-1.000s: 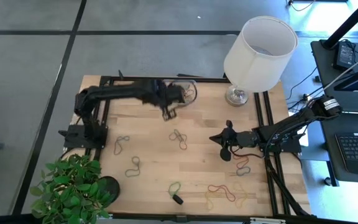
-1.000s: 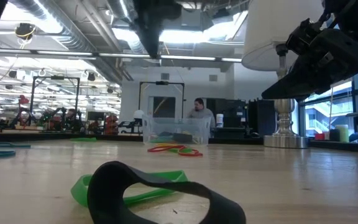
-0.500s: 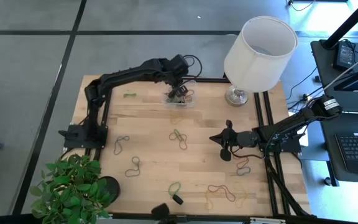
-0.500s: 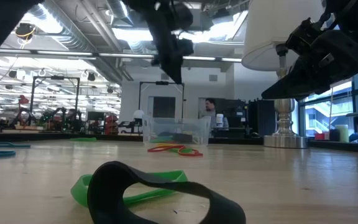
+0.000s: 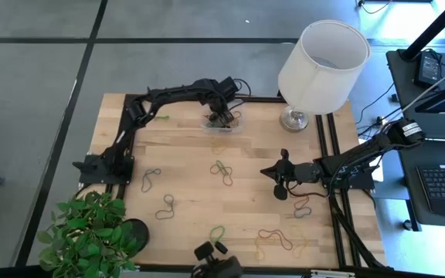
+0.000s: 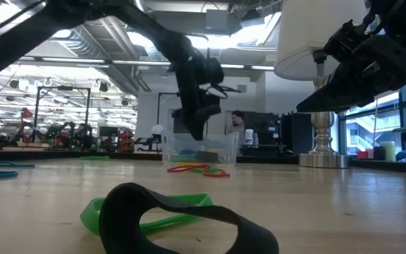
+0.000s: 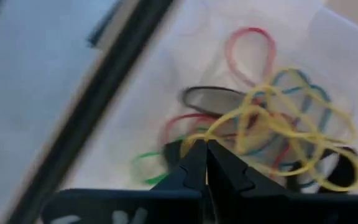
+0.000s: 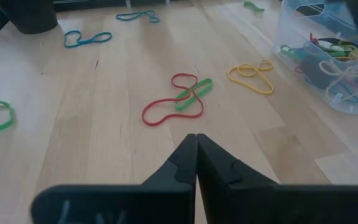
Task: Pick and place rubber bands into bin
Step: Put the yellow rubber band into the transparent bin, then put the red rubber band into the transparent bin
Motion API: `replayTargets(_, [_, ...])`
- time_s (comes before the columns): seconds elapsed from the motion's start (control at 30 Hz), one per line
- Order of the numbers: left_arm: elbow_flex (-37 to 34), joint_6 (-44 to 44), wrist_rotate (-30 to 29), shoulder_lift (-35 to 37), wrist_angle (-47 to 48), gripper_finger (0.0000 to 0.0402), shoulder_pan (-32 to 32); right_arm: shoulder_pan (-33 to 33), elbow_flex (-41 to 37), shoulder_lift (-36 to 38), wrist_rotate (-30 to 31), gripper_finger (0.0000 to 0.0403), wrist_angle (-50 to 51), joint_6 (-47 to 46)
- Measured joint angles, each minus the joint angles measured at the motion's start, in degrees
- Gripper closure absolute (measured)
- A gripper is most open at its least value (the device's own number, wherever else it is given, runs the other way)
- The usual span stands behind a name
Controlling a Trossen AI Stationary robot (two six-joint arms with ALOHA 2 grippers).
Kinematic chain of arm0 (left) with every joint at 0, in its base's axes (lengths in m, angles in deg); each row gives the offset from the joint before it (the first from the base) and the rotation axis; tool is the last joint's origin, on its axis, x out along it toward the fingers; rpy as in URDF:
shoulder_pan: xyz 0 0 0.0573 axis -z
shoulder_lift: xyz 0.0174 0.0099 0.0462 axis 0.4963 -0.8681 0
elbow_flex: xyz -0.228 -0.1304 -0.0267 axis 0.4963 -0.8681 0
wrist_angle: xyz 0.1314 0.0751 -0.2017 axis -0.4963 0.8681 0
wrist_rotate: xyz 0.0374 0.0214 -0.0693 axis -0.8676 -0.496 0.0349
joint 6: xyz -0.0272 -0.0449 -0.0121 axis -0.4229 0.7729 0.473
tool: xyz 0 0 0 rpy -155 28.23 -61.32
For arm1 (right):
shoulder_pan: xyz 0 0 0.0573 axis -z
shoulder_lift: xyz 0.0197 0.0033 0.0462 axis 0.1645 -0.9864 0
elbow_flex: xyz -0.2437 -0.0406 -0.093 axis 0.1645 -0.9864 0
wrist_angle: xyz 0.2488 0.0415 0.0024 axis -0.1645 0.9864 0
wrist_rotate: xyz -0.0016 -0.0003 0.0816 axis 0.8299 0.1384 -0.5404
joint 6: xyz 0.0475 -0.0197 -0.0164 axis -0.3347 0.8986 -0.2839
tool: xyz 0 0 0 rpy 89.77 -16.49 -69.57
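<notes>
Bands are lying heaped inside the bin (image 5: 222, 121), the small clear container sitting just beside the lamp (image 5: 321, 62) at the table's far edge. The left wrist view is showing that heap: a yellow band (image 7: 291, 134) sprawling over red, green, grey and blue loops. The left gripper (image 5: 224, 113) is hanging over the bin with its fingers pressed together, their tips at the yellow band; whether that band is pinched I cannot tell.

The loose rubber bands (image 8: 179, 99) are lying flat on the wooden table (image 5: 184, 154), scattered in front of the bin and off to both sides. Nearest it, a yellow loop (image 8: 252, 73) is lying pinched into a figure 8, and a red loop with a green one across it is stretching its long axis slantwise.

The right gripper (image 5: 273, 171) is hovering further from the lamp, fingers together and empty, pointing towards the red and green pair.
</notes>
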Motion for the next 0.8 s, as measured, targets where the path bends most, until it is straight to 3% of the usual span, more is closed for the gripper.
replayTargets(0.47, [0.0, 0.9, 4.2, -1.7, 1.1, 0.0264, 0.3, 0.0, 0.0, 0.0, 0.0, 0.0391, 0.1, 1.0])
replayTargets(0.8, [0.0, 2.5, 2.3, 7.7, 2.1, 0.0263, 0.5, 0.0, 0.0, 0.0, 0.0, 0.0391, 1.4, 0.6])
